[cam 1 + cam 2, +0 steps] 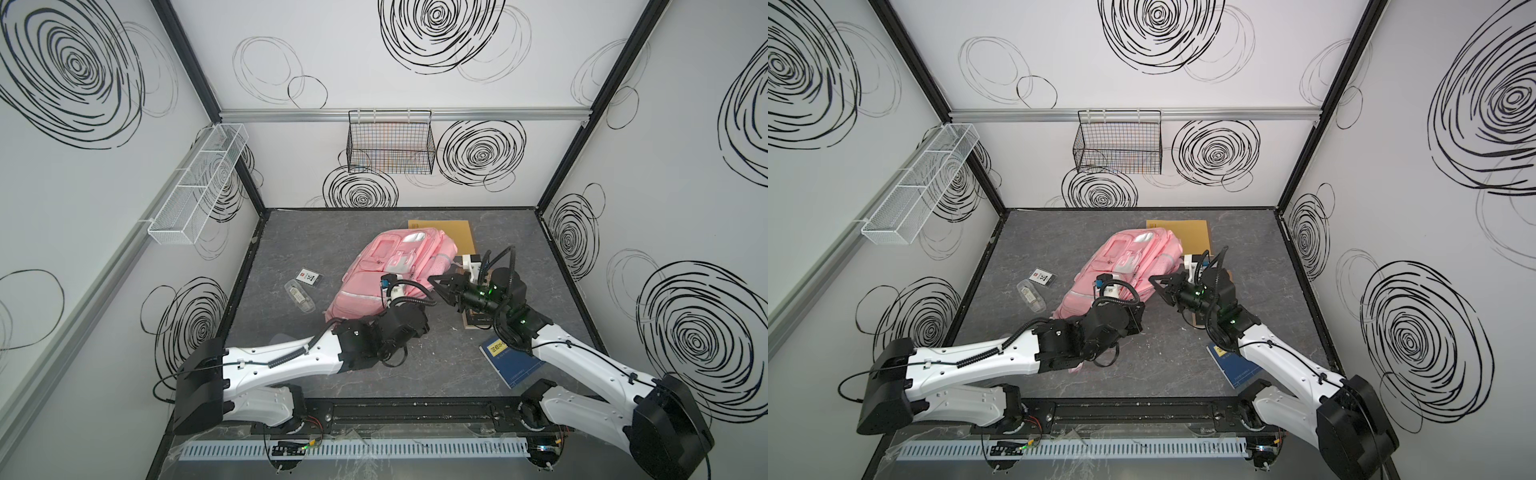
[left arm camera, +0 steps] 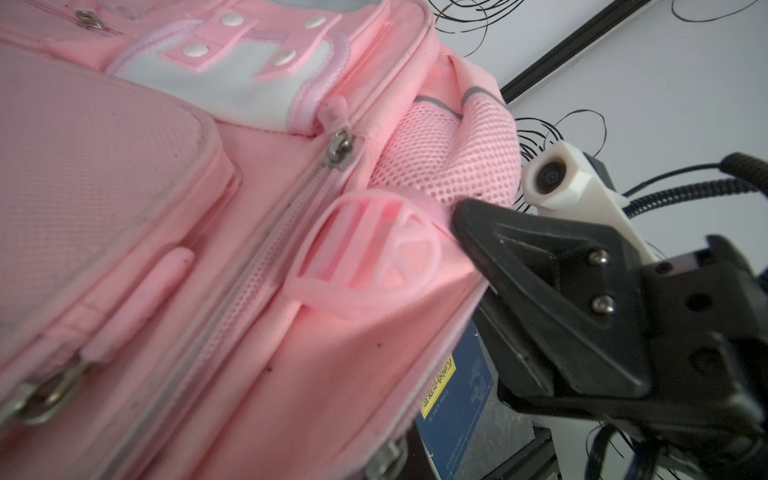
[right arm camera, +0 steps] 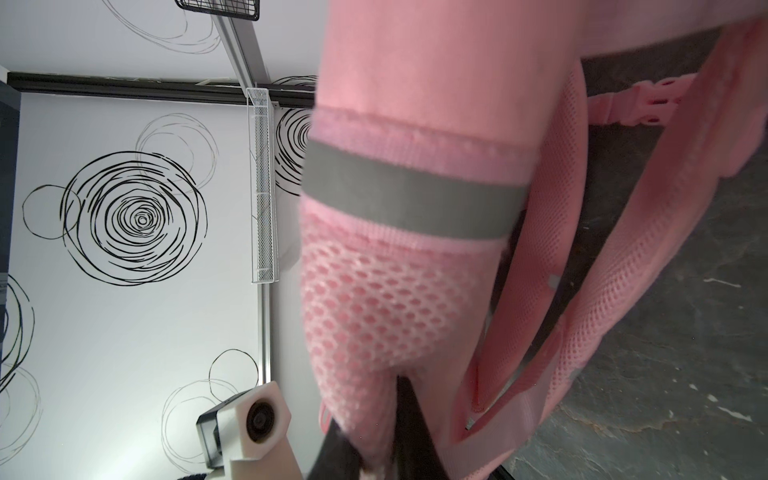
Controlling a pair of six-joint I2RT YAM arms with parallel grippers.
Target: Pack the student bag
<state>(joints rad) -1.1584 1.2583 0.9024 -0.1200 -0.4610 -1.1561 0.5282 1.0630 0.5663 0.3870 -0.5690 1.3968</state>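
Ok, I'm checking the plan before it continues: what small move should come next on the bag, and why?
With the right gripper clamped on the mesh side pocket of the student bag, I'd probably have the left arm draw the zipper pull along its track next. That zipper looks closed, and the blue book lies outside on the table.

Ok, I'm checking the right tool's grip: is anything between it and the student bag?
Nothing visible stands between them. The right tool is shut directly on the mesh side pocket of the student bag, its tips pinching the pink fabric.
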